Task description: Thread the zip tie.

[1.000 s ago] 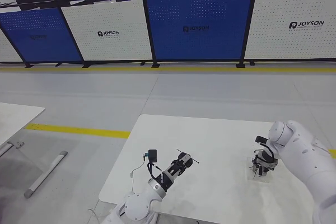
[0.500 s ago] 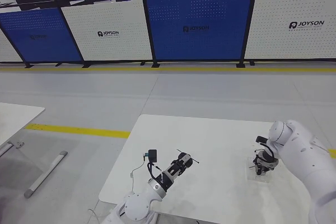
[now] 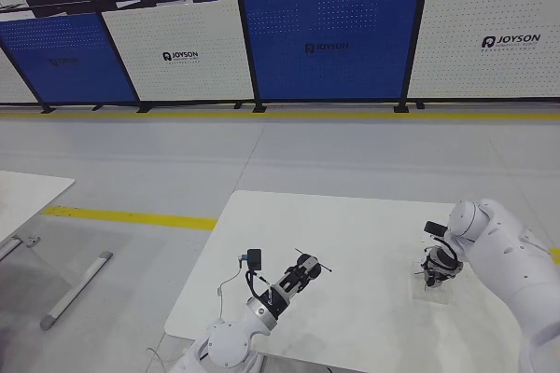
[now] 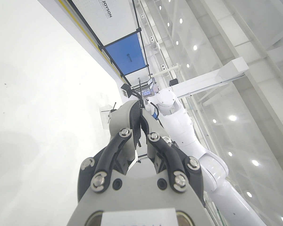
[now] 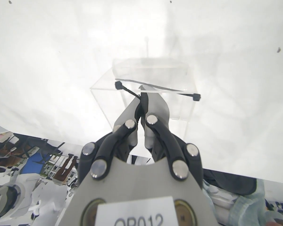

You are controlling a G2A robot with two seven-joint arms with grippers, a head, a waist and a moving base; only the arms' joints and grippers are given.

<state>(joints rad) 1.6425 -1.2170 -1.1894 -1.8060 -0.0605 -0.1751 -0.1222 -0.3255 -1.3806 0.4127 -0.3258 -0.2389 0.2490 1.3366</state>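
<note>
My left gripper (image 3: 310, 269) hovers over the table's front left part, shut on a thin black zip tie (image 3: 323, 267) whose ends stick out both sides. In the left wrist view the tie's strap (image 4: 139, 89) pokes out past the closed fingertips (image 4: 134, 109). My right gripper (image 3: 436, 270) is at a small clear box (image 3: 427, 288) near the table's right edge. Its fingertips are shut on the strap of a second zip tie (image 5: 128, 91) with its square head (image 5: 118, 85) at the box rim (image 5: 101, 88). Another tie (image 5: 196, 97) lies across the box top.
The white table (image 3: 355, 233) is bare between the two arms. Its front edge runs close behind the left gripper. The clear box (image 4: 106, 112) with its ties also appears far off in the left wrist view.
The right gripper has shifted slightly at the clear box. The left arm and its zip tie have stayed still.
</note>
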